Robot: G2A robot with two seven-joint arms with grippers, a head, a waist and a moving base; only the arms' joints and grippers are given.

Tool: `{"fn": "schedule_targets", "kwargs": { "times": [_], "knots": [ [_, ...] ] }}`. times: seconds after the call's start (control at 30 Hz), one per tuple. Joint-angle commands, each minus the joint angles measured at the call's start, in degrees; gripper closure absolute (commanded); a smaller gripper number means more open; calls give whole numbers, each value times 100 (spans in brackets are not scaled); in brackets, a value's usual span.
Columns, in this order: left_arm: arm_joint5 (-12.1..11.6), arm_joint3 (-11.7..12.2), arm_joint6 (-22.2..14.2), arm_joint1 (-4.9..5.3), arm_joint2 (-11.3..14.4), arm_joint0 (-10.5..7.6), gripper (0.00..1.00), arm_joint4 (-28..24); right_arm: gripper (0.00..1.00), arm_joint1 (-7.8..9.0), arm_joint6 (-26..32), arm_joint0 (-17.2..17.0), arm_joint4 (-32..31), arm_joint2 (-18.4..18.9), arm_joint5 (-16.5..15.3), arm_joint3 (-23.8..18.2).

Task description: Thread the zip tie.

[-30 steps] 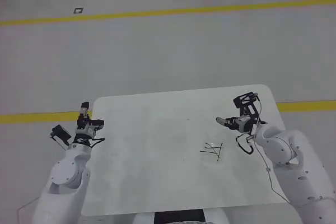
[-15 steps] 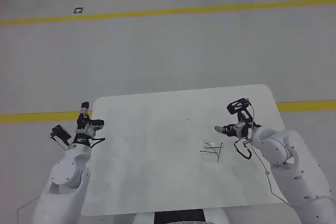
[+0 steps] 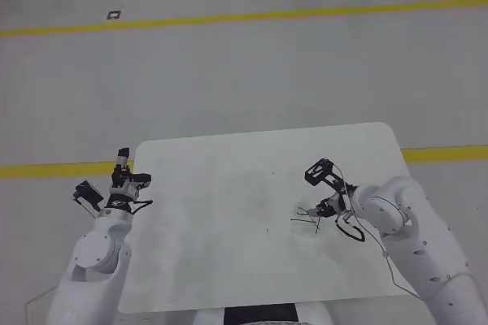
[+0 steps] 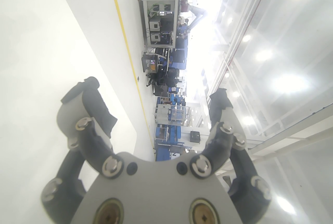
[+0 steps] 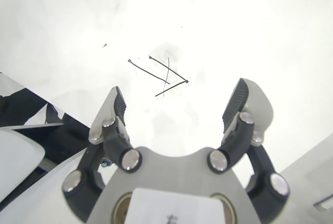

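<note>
In the top view, the right gripper (image 3: 316, 193) had been brought in from the bench's (image 3: 220, 244) right edge over the last second and was still being lowered toward the zip ties (image 3: 309, 218), its fingers spread. The left gripper (image 3: 104, 175) had been left unmoved off the bench's left edge, well apart from them. From this it was judged that the approach was still under way and that no tie had yet been grasped or threaded.

In the left wrist view, the left gripper (image 4: 153, 90) was seen spread wide and empty, with the bench (image 4: 39, 40) edge beside it.

In the right wrist view, the right gripper (image 5: 179, 92) was shown spread, with nothing between its pads. The zip ties (image 5: 164, 74) were found beyond the fingertips, flat on the bench (image 5: 234, 14). They were seen as a few thin black strips crossed over one another, small square heads at some ends, none closed into a loop.
</note>
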Motion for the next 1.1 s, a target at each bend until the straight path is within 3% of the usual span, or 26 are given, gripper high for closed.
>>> {"fn": "schedule_targets", "kwargs": {
  "times": [0.0, 0.37, 0.47, 0.57, 0.73, 1.07],
  "knots": [
    [0, 0, 0, 0, 0, 0, 0, 0, 0, 5, 98, -9, 43, -50, -31, 91],
    [0, 0, 0, 0, 0, 0, 0, 0, 0, 6, 117, -10, 60, -60, -41, 108],
    [0, 0, 0, 0, 0, 0, 0, 0, 0, 18, -273, -143, -107, -222, -459, 70],
    [0, 0, 0, 0, 0, 0, 0, 0, 0, 30, -425, -161, -268, -335, -586, 98],
    [0, 0, 0, 0, 0, 0, 0, 0, 0, 91, -546, -20, -604, -846, -586, 89],
    [0, 0, 0, 0, 0, 0, 0, 0, 0, 99, -553, -6, -632, -882, -586, 99]
  ]
}}
